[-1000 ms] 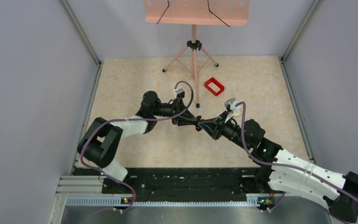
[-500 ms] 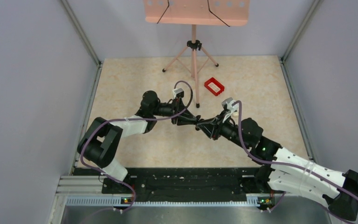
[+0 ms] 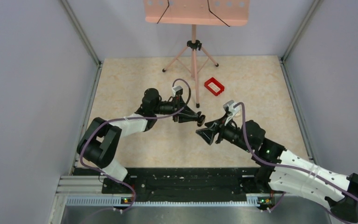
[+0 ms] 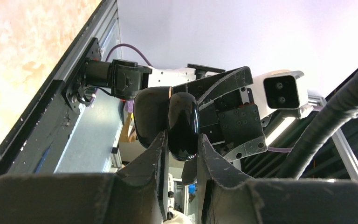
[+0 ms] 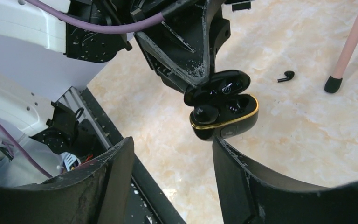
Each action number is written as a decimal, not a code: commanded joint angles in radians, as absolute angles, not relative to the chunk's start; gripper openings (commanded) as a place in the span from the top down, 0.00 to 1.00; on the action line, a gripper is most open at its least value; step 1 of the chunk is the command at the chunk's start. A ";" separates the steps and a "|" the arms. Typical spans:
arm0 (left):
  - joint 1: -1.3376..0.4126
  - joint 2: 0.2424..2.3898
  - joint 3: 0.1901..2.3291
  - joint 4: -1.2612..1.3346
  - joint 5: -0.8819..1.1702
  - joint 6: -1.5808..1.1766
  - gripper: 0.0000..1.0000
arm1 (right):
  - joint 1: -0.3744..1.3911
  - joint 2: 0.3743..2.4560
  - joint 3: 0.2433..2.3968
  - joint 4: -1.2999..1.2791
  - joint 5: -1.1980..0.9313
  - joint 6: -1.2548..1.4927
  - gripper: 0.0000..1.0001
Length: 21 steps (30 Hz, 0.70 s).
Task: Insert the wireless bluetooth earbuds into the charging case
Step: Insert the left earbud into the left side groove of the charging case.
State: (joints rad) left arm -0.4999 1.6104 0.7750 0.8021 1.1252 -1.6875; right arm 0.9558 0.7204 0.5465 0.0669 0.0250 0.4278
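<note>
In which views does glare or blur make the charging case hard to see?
Left wrist view: the charging case carries a glare streak; the table is washed out. Right wrist view: the case is sharp, with small reflections. Top view: even light, case too small for detail.

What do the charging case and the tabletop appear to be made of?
Charging case: probably glossy black plastic, given sharp reflections on its shell; its gold-toned lip looks metallic. Tabletop: beige, veined marble pattern, fairly matte; real stone or printed laminate, cannot tell.
</note>
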 commanded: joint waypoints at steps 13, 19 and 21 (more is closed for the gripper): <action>-0.496 1.521 0.862 0.577 1.105 -1.434 1.00 | 0.970 0.576 0.596 -0.057 0.260 0.498 0.25; -0.496 1.491 0.919 0.324 1.095 -1.242 1.00 | 0.922 0.588 0.622 -0.093 0.241 0.558 0.23; -0.498 1.491 0.932 0.276 1.088 -1.203 1.00 | 0.890 0.600 0.629 -0.092 0.190 0.578 0.26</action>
